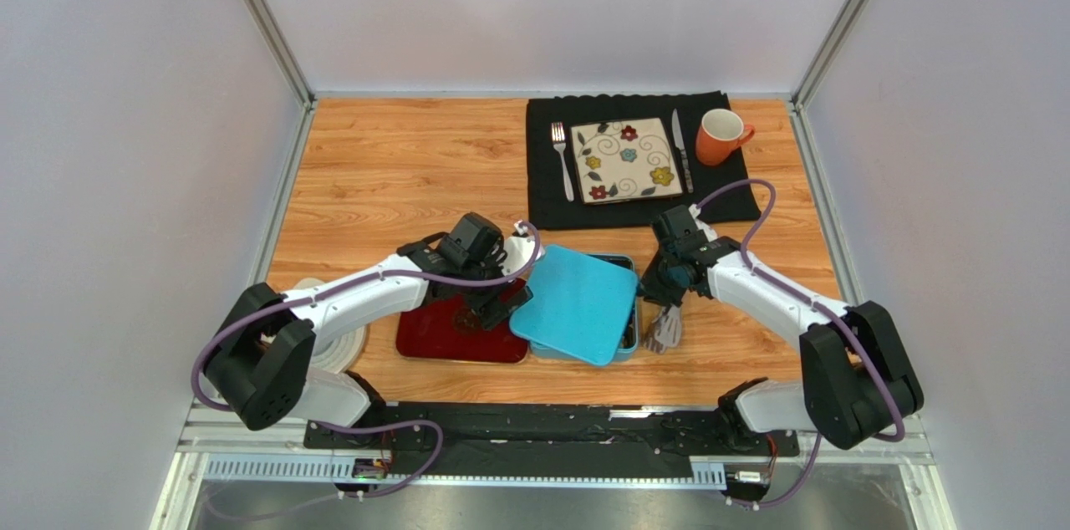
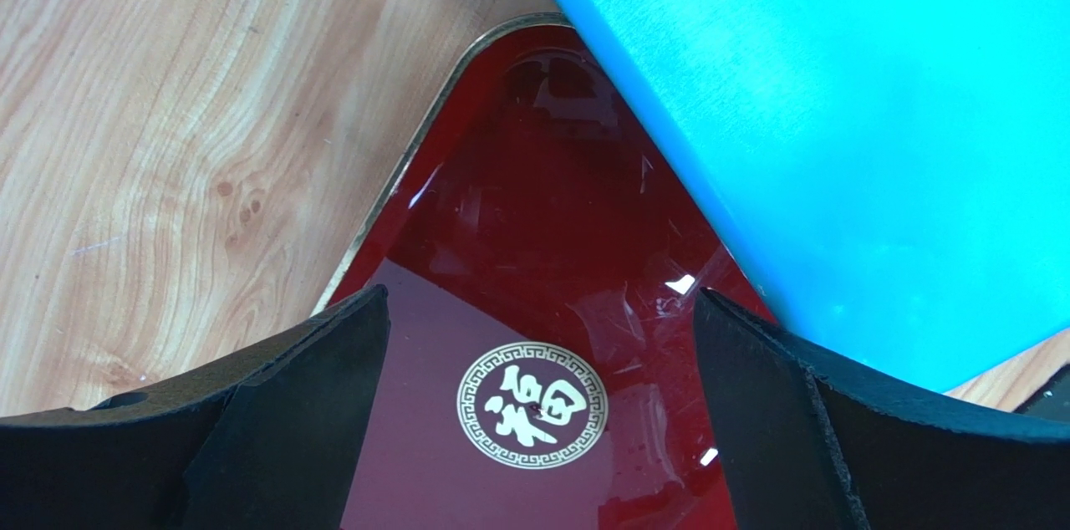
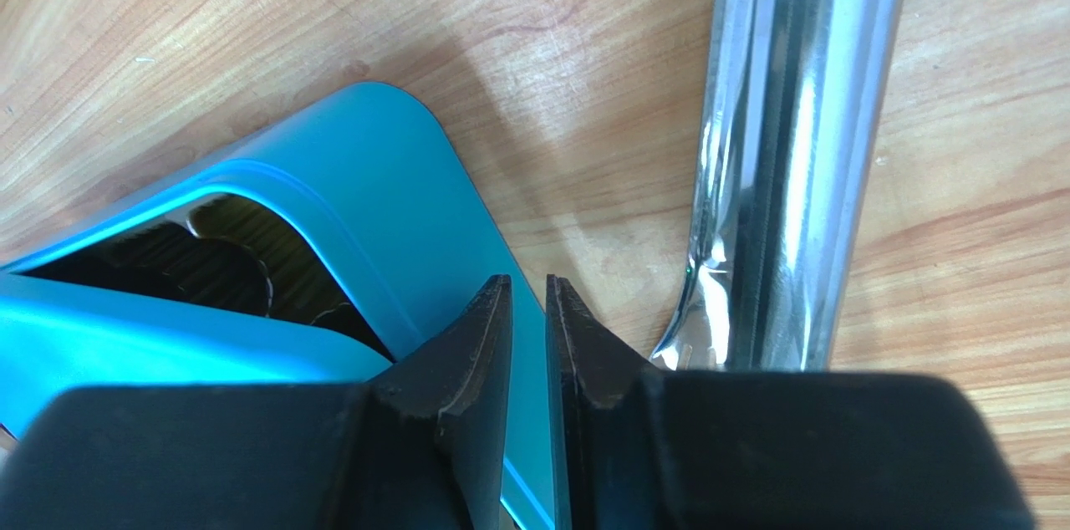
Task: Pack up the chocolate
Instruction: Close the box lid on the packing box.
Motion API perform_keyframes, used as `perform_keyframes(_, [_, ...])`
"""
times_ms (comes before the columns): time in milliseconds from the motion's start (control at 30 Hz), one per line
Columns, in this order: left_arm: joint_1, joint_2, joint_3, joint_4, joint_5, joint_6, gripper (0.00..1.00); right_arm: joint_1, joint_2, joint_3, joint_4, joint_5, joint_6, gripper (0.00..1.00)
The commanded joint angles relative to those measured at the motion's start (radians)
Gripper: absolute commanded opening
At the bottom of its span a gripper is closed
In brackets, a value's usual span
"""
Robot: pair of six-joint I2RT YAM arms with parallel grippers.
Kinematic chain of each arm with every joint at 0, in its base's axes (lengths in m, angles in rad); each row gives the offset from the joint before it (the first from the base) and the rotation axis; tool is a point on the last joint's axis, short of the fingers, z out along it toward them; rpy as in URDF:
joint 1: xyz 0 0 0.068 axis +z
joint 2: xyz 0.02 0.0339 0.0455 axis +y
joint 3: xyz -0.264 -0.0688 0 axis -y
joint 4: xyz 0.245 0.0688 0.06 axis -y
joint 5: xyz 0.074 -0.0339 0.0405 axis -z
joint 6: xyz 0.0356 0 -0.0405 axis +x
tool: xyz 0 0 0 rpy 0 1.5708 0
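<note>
Grainy wood table (image 1: pixel 377 166), glossy red lacquered tray (image 2: pixel 540 254), smooth satin blue box (image 3: pixel 377 179), shiny silvery strip (image 3: pixel 791 116).

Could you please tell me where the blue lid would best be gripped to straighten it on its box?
Probably the blue lid by its left corner, which overhangs the red tray past the box: a thin, flat edge the jaws can straddle. Come from the left, where the open left gripper hovers.

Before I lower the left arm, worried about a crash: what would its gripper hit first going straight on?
The red tray: the left gripper points down at it, jaws open, above its gold emblem. The blue lid sits off to one side, probably clear; depth is unclear.
</note>
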Motion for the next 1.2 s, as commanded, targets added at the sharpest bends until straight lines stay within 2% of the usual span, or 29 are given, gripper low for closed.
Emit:
perform_keyframes(0, [-0.015, -0.029, 0.041, -0.019, 0.028, -0.019, 0.99, -0.004, 0.020, 0.053, 0.017, 0.025, -0.017, 0.19])
perform_keyframes(267, [-0.037, -0.027, 0.049, -0.030, 0.032, -0.024, 0.99, -0.023, 0.054, 0.095, 0.013, 0.025, -0.042, 0.19])
perform_keyframes(767, [-0.061, 0.060, 0.138, -0.056, 0.045, -0.039, 0.99, -0.029, 0.066, 0.055, 0.045, 0.008, -0.036, 0.19])
perform_keyframes(1167, [-0.061, 0.051, 0.153, -0.082, 0.075, -0.056, 0.99, -0.037, 0.114, 0.063, 0.071, -0.011, -0.044, 0.19])
